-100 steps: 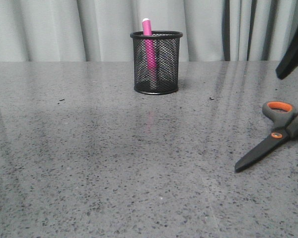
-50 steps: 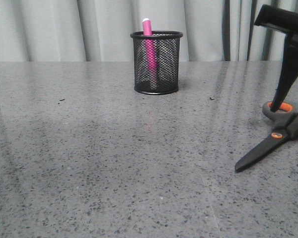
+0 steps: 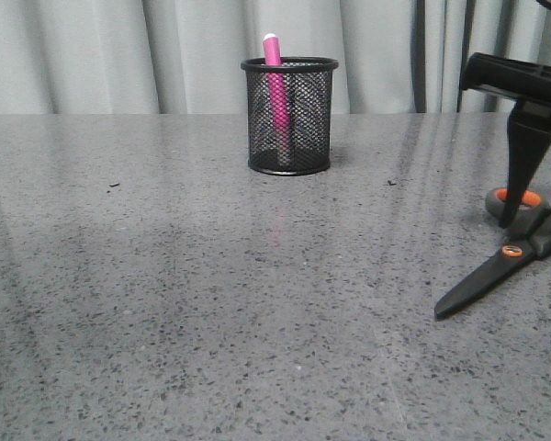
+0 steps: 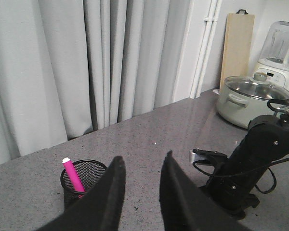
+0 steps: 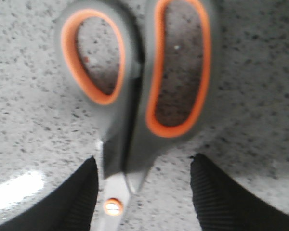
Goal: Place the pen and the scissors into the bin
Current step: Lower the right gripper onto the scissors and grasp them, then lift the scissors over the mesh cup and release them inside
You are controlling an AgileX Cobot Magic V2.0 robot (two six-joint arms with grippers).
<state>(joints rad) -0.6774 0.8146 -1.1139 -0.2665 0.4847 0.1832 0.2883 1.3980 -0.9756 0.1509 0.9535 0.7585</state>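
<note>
Far back on the grey speckled bench (image 3: pixel 211 303), near the middle, stood the bin (image 3: pixel 289 115), a little black mesh cup in front of pale curtains (image 3: pixel 92 55). The pen (image 3: pixel 275 92) was already inside it, standing up and leaning a bit, with its whitish cap poking out over the rim. The scissors (image 3: pixel 514 253) lay flat on the bench at the right edge, well apart from the bin, shut, with the blade tips pointing toward the near left and the orange-lined handles toward the far right. The right gripper (image 5: pixel 142 190) hung low right over the scissors, its jaws spread wide, one finger on each side of the neck of the handles, close to the orange pivot, and not pinching them. In the front view one dark finger (image 3: pixel 523 165) came down just by the left handle loop. The left gripper (image 4: pixel 139 192) was held up high above the bench, its jaws a little apart and holding nothing. Off to the right side sat a pale pot (image 4: pixel 250 98) with a glass lid.
</note>
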